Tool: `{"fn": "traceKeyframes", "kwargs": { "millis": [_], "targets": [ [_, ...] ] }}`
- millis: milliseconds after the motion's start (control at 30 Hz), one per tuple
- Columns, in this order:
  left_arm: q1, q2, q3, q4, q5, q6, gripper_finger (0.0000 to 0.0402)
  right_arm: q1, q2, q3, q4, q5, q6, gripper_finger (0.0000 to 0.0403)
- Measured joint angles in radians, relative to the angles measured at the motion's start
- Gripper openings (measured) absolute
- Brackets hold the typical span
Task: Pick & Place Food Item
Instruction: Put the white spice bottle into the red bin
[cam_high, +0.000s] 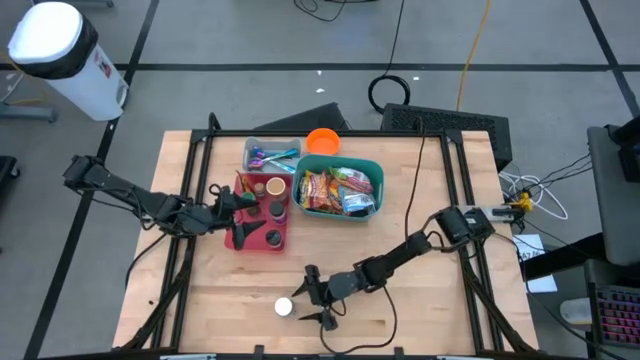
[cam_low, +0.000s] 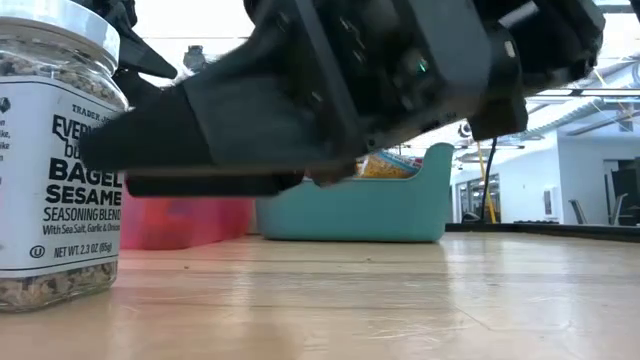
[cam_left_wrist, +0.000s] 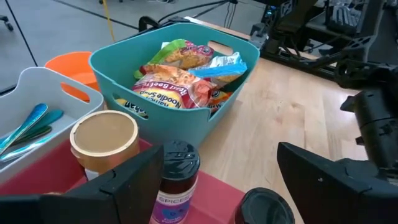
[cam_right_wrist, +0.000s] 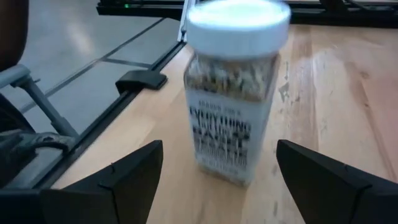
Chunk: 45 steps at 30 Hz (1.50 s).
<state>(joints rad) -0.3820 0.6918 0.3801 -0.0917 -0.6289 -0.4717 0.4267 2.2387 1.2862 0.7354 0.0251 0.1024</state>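
While the left gripper hangs over the red bin at the table's left-middle, its fingers are spread and holding nothing, straddling a dark-lidded spice bottle in the left wrist view, likely lined up to pick one of the jars stored upright there (a tan-lidded jar stands just beside). Next over, a grey tray with utensils and an orange bowl sit behind, and the teal basket packed with snack packets sits just right of the red bin, probably the sorting spot for food. Toward the front edge, the seasoning jar with a white lid stands upright on the bare wooden table, well apart from the bins. Right gripper is low, just beside it, fingers wide apart and not touching the jar, which stands free between them in the right wrist view; so either just set down or about to be taken, can't tell which.
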Motion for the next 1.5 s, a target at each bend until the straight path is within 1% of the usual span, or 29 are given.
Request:
{"fn": "traceKeyframes", "kwargs": {
  "millis": [100, 267, 367, 433, 500, 567, 633, 700, 767, 833, 933, 1067, 1133, 1233, 1300, 1433, 1500],
  "targets": [
    [0.000, 0.000, 0.000, 0.007, 0.000, 0.000, 0.0311, -0.002, -0.001, 0.033, -0.042, 0.005, -0.002, 0.0306],
    [0.000, 0.000, 0.000, 0.015, 0.000, 0.006, 0.0312, -0.004, -0.001, 0.050, -0.044, 0.087, -0.017, 0.0306],
    [0.000, 0.008, 0.000, 0.015, 0.001, -0.015, 0.0310, -0.004, -0.001, 0.050, -0.049, 0.104, -0.018, 0.0306],
    [-0.003, 0.027, 0.000, 0.017, 0.026, -0.058, 0.0311, -0.004, -0.001, 0.050, -0.061, 0.103, -0.018, 0.0306],
    [-0.013, 0.052, -0.002, 0.043, 0.100, -0.104, 0.0313, -0.004, -0.001, 0.050, -0.068, 0.103, -0.024, 0.0306],
    [-0.039, 0.084, -0.002, 0.138, 0.191, -0.058, 0.0314, -0.004, -0.005, 0.050, -0.079, 0.103, -0.041, 0.0306],
    [-0.087, 0.123, -0.002, 0.248, 0.248, 0.043, 0.0313, -0.004, -0.007, 0.050, -0.076, 0.103, -0.051, 0.0306],
    [-0.141, 0.171, -0.002, 0.345, 0.252, 0.170, 0.0310, -0.004, -0.008, 0.050, -0.085, 0.103, -0.061, 0.0306],
    [-0.191, 0.222, -0.001, 0.402, 0.251, 0.257, 0.0307, -0.004, -0.008, 0.050, -0.102, 0.103, -0.063, 0.0306],
    [-0.231, 0.278, -0.001, 0.442, 0.254, 0.268, 0.0306, -0.004, -0.015, 0.049, -0.123, 0.103, -0.063, 0.0306],
    [-0.273, 0.377, -0.001, 0.539, 0.265, 0.237, 0.0310, -0.004, -0.052, 0.049, -0.202, 0.103, -0.072, 0.0306],
    [-0.298, 0.507, 0.008, 0.676, 0.265, 0.265, 0.0312, -0.004, -0.128, 0.049, -0.355, 0.103, -0.081, 0.0306],
    [-0.302, 0.560, 0.037, 0.675, 0.273, 0.291, 0.0312, -0.002, -0.170, 0.049, -0.433, 0.104, -0.062, 0.0306],
    [-0.302, 0.622, 0.089, 0.654, 0.340, 0.311, 0.0312, -0.001, -0.223, 0.049, -0.539, 0.103, -0.013, 0.0306],
    [-0.304, 0.657, 0.135, 0.631, 0.367, 0.323, 0.0310, 0.001, -0.251, 0.049, -0.601, 0.103, 0.014, 0.0306],
    [-0.314, 0.710, 0.221, 0.511, 0.367, 0.362, 0.0299, 0.007, -0.295, 0.049, -0.702, 0.104, 0.035, 0.0306],
    [-0.317, 0.731, 0.255, 0.471, 0.368, 0.359, 0.0292, 0.013, -0.305, 0.049, -0.718, 0.104, 0.036, 0.0306]
  ]
}}
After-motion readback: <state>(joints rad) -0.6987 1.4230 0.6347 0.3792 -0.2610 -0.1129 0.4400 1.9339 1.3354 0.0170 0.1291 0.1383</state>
